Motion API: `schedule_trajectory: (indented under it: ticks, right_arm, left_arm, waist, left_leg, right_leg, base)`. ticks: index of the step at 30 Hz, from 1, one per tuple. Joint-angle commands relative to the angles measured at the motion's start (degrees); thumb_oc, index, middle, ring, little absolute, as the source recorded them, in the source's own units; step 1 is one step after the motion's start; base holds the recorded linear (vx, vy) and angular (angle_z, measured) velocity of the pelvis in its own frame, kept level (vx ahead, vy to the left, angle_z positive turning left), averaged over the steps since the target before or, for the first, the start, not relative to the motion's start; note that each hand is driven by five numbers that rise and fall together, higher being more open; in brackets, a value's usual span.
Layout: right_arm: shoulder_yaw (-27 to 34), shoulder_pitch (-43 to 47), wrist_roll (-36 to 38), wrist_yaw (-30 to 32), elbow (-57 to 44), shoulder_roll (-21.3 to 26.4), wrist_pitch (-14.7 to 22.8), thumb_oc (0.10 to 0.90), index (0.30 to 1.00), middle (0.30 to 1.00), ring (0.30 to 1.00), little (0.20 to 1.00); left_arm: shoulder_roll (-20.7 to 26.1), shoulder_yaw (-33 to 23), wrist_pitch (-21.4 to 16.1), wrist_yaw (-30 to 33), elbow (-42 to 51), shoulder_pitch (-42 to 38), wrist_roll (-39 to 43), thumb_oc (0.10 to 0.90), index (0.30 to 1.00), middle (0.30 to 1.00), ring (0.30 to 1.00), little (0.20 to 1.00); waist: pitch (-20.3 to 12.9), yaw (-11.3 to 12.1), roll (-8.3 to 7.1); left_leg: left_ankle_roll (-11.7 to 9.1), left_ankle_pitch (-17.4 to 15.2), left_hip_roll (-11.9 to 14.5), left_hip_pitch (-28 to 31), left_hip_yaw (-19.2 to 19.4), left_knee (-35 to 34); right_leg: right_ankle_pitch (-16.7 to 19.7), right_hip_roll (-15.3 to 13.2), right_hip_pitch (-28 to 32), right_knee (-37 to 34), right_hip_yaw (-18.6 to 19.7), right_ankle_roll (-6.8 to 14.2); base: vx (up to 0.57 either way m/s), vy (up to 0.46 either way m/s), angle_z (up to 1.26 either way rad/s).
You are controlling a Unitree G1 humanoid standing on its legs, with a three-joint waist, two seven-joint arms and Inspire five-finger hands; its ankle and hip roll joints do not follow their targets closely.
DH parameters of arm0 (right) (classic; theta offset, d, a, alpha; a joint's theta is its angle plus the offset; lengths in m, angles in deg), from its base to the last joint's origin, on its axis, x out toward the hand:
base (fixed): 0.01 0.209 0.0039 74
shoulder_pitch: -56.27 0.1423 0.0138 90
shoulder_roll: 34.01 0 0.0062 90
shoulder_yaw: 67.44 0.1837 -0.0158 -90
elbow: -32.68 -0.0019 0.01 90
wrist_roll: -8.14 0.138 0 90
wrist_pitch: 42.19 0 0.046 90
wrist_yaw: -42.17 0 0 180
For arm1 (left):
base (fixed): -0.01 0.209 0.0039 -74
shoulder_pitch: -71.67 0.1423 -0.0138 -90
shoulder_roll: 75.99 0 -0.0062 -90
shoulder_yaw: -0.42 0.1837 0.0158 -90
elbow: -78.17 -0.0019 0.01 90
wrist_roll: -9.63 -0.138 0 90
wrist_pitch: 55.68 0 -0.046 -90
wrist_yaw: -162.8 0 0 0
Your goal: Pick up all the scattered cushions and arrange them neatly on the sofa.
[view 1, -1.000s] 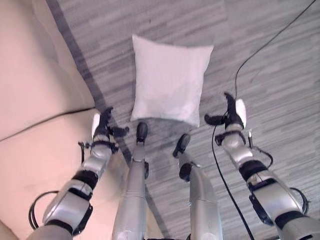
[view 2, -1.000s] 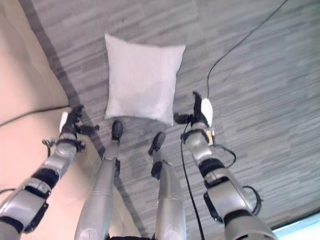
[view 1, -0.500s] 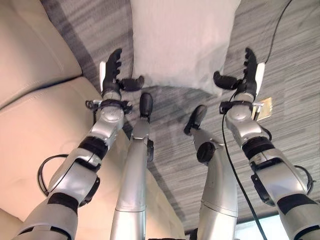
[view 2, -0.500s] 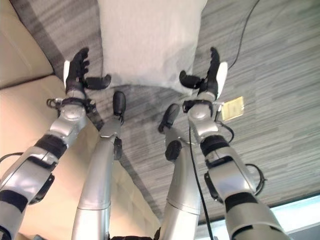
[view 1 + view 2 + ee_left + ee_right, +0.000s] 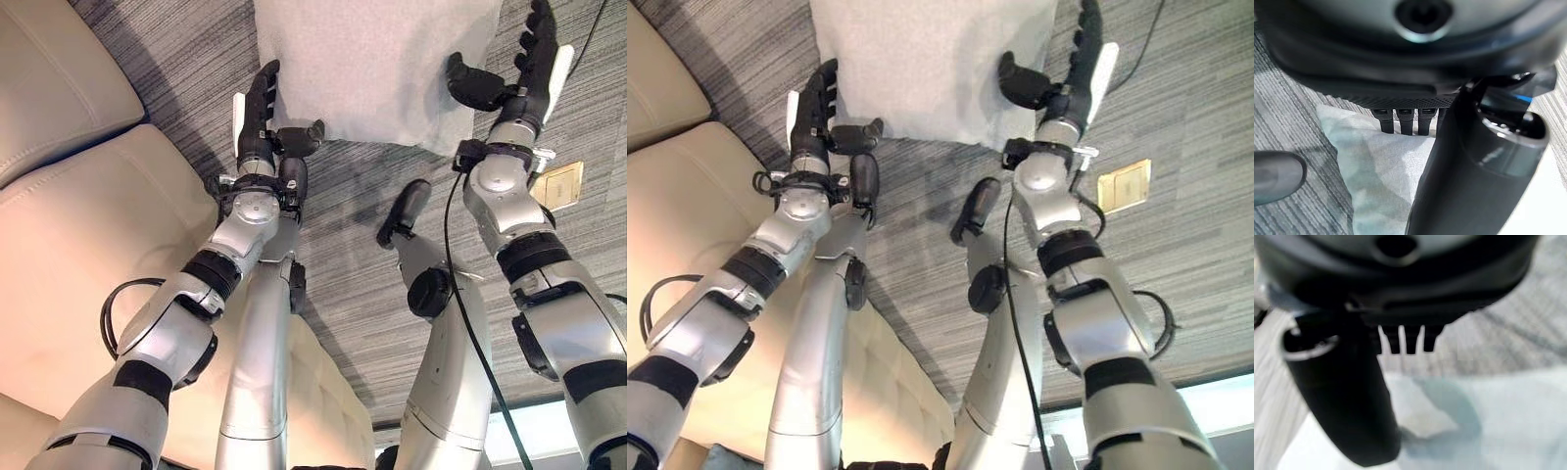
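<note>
A pale grey cushion (image 5: pixel 377 64) lies flat on the striped grey carpet (image 5: pixel 372 284), straight ahead of the robot and beside the beige sofa (image 5: pixel 88 255) on its left. Its near edge runs crosswise between the two hands, about equally near to each. The left robot hand (image 5: pixel 263 117) stands at the cushion's near left corner and the right robot hand (image 5: pixel 519 69) at the near right corner. Both are spread, fingers straight, thumbs turned inward over the fabric's edge, holding nothing yet.

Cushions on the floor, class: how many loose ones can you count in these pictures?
1. A white cushion lies on the grey carpet beside the sofa, between the open left hand and right hand. Others may lie outside the pictures.
</note>
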Motion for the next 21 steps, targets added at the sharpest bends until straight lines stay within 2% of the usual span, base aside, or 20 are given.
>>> schedule_trajectory:
  ticks: [1,4,5,6,7,8,9,10,21]
  right_arm:
    - [-4.6,0.9,0.6,-0.8,-1.7,0.0,4.0,0.8,0.9,0.9,0.9,0.9]
    - [-6.9,2.8,0.9,-2.5,-0.6,-3.4,4.1,0.8,0.9,0.9,0.9,0.9]
    - [-8.0,3.4,1.3,-3.4,-0.1,-5.7,4.2,0.8,0.9,0.9,0.9,0.9]
    - [-8.5,3.5,1.6,-4.0,-0.1,-6.7,4.3,0.8,0.9,0.9,0.9,0.9]
    - [-8.5,3.5,1.7,-4.0,0.0,-6.8,4.3,0.8,0.9,0.9,0.9,0.9]
    - [-8.9,3.6,2.3,-4.8,-0.1,-7.8,4.6,0.626,0.639,0.639,0.639,0.639]
    - [-9.2,3.6,2.8,-5.2,-0.4,-8.6,4.9,0.496,0.444,0.444,0.444,0.444]
    - [-9.6,3.3,3.3,-5.9,-0.7,-9.2,5.3,0.4,0.3,0.3,0.3,0.3]
    - [-8.1,2.2,2.8,-5.4,-6.2,-8.5,7.0,0.4,0.3,0.3,0.3,0.3]
  left_arm:
    - [-7.2,1.1,-5.3,-2.1,1.4,-3.1,-0.2,0.8,0.9,0.9,0.9,0.9]
    - [-9.2,1.7,-5.7,-2.5,0.5,-5.4,0.7,0.8,0.9,0.9,0.9,0.9]
    - [-10.4,2.1,-6.3,-2.8,0.2,-6.5,1.8,0.745,0.818,0.818,0.818,0.818]
    - [-10.8,2.3,-6.5,-2.8,0.2,-7.0,2.1,0.477,0.415,0.415,0.415,0.415]
    - [-10.8,2.3,-6.6,-2.9,0.1,-7.1,2.1,0.4,0.3,0.3,0.3,0.3]
    - [-11.3,2.4,-6.7,-3.0,0.4,-7.3,2.2,0.4,0.3,0.3,0.3,0.3]
    - [-11.5,2.6,-6.9,-3.1,0.9,-7.7,2.2,0.4,0.3,0.3,0.3,0.3]
    - [-11.7,2.7,-7.4,-3.0,1.8,-7.9,2.3,0.4,0.3,0.3,0.3,0.3]
    - [-9.4,1.4,-8.7,-1.7,7.9,-6.8,1.3,0.4,0.3,0.3,0.3,0.3]
  waist:
    - [-2.0,-1.2,5.51]
    - [-2.0,-0.7,5.85]
    - [-2.0,-0.6,5.88]
    - [-2.0,-0.4,5.94]
    - [-2.0,-0.4,5.97]
    - [-2.0,-0.3,6.08]
    - [-2.0,-0.2,6.14]
    - [-2.0,-0.1,6.24]
    - [-2.0,-0.3,6.25]
  left_leg:
    - [-0.1,-6.5,-1.5,3.6,-4.2,-1.2]
    - [-0.2,-6.2,-1.9,3.6,-4.4,-1.8]
    - [-0.4,-5.9,-2.0,3.6,-4.5,-2.3]
    - [-0.4,-5.8,-2.1,3.6,-4.5,-2.6]
    - [-0.4,-5.7,-2.2,3.6,-4.6,-2.7]
    - [-0.5,-5.6,-2.2,3.6,-4.6,-2.9]
    - [-0.5,-5.5,-2.3,3.6,-4.6,-3.1]
    - [-0.6,-5.2,-2.5,3.6,-4.7,-3.3]
    - [-0.9,-3.4,-2.7,3.6,-5.4,-4.9]
  right_leg:
    - [-7.1,0.9,6.5,1.1,2.6,2.8]
    - [-7.0,0.7,6.2,1.2,2.9,2.7]
    - [-6.8,0.6,6.2,0.9,2.9,2.6]
    - [-6.8,0.6,6.3,0.8,2.9,2.6]
    - [-6.8,0.6,6.3,0.8,2.9,2.6]
    - [-6.7,0.6,6.2,0.8,2.9,2.6]
    - [-6.6,0.6,6.2,0.7,2.9,2.7]
    - [-6.7,0.6,6.2,0.7,2.8,2.7]
    - [-4.7,1.7,7.0,-1.8,1.7,3.5]
  base:
    - [0.0,-0.005,0.07]
    - [0.0,-0.006,0.11]
    - [-0.01,-0.035,0.05]
    - [-0.01,-0.04,0.02]
    - [0.0,-0.015,0.05]
    - [0.0,-0.005,0.08]
    - [-0.01,-0.004,0.11]
    - [-0.01,-0.001,0.1]
    - [-0.02,0.004,0.02]
